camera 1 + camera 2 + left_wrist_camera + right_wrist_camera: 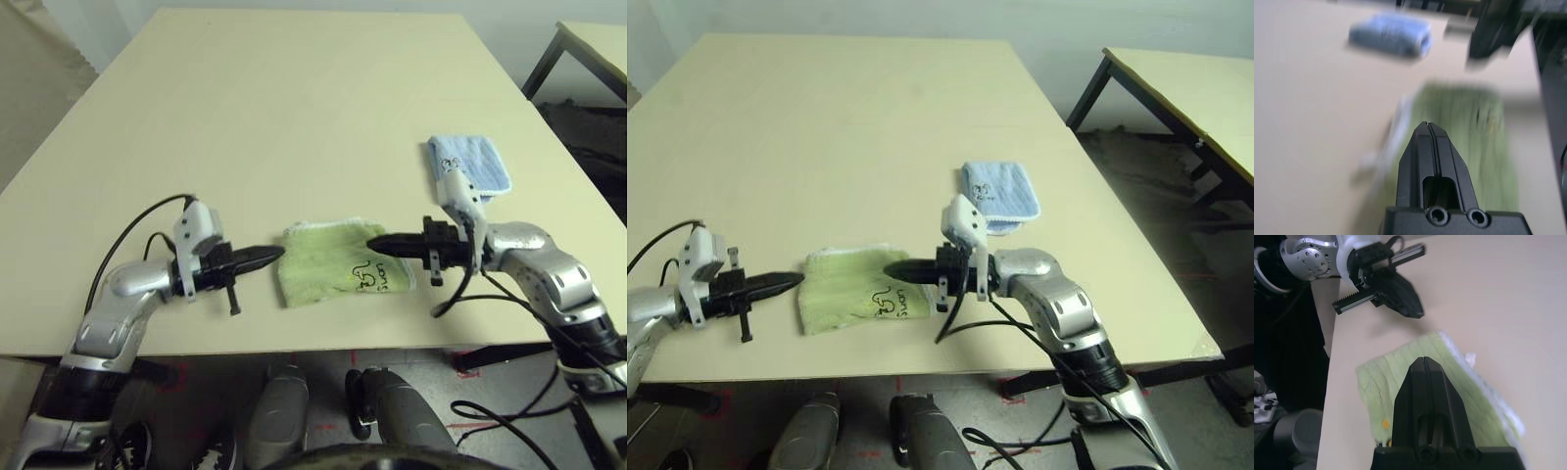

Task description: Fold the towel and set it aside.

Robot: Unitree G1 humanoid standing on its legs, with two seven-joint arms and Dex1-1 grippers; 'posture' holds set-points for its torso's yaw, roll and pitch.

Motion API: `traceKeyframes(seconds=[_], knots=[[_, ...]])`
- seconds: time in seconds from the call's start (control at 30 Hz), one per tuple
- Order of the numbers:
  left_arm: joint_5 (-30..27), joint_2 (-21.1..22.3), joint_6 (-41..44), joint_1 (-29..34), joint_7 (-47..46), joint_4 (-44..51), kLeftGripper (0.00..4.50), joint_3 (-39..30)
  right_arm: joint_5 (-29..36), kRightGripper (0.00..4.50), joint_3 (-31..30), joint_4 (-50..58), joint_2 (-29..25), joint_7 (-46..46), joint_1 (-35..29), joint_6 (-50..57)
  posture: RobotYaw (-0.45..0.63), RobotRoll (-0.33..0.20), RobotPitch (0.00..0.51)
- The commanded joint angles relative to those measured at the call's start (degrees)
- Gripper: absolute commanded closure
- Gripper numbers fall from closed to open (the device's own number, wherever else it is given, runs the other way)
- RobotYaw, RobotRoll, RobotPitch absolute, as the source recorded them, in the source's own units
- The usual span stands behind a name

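Observation:
The towel [333,264] lies folded into a small light yellow-green rectangle near the table's front edge, its dark printed drawing facing up and white edging along the far side. My left gripper [278,255] is shut, its tip just at the towel's left edge with nothing between the fingers. My right gripper [373,243] is also shut, and its tip hovers over the towel's right part. The two tips point at each other across the cloth. In the right wrist view the towel [1381,377] lies under the closed fingers, with the left gripper [1413,311] just beyond its edge.
A smaller folded light blue towel [468,164] lies behind my right wrist near the table's right edge. The table's front edge [323,345] runs just below the towel. A second table [1185,88] stands off to the right.

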State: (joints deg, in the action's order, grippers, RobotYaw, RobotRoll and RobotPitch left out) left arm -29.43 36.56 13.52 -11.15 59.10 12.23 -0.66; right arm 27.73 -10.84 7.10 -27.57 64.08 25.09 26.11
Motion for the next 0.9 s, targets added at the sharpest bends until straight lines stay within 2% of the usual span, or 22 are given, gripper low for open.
traceKeyframes(seconds=[0.03,0.2,0.3,0.4,0.53,0.7,0.8,0.9], knots=[[1.19,-2.57,2.54,-0.93,-1.63,0.39,4.47,3.91,-3.42,4.50,-2.71,-4.99,2.56,-1.59,0.12,-2.10,0.11,0.000,0.126],[8.19,-4.21,0.23,-0.51,-3.41,-6.36,4.47,8.01,-11.00,4.50,-5.01,-16.34,7.45,-6.48,0.92,-8.63,0.12,0.000,0.131],[8.72,-2.63,-1.12,0.53,-2.23,-9.99,4.47,6.05,-12.82,4.50,-3.13,-20.63,9.21,-10.35,1.45,-10.14,0.12,0.000,0.132],[7.74,-0.31,-1.63,1.61,-1.54,-12.63,4.47,2.24,-13.59,4.50,-1.55,-20.89,7.33,-11.13,0.86,-10.68,0.12,0.000,0.134],[7.72,2.66,-3.31,3.66,0.24,-14.78,4.47,-0.73,-11.55,4.50,1.05,-17.63,3.46,-9.00,-1.18,-9.64,0.12,0.000,0.135],[6.69,5.42,-4.10,6.29,2.50,-15.37,4.47,-4.43,-5.20,4.50,5.89,-8.06,-2.83,-4.05,-5.66,-5.84,0.12,0.000,0.136],[5.02,5.26,-3.10,6.27,2.83,-13.65,4.47,-5.86,-1.18,4.50,8.02,-1.91,-5.29,-2.38,-7.80,-2.97,0.12,0.000,0.137],[2.33,2.98,-0.61,4.85,1.56,-9.19,4.47,-5.53,1.76,4.50,7.99,3.54,-5.08,-2.64,-8.82,-0.47,0.11,0.000,0.141]])
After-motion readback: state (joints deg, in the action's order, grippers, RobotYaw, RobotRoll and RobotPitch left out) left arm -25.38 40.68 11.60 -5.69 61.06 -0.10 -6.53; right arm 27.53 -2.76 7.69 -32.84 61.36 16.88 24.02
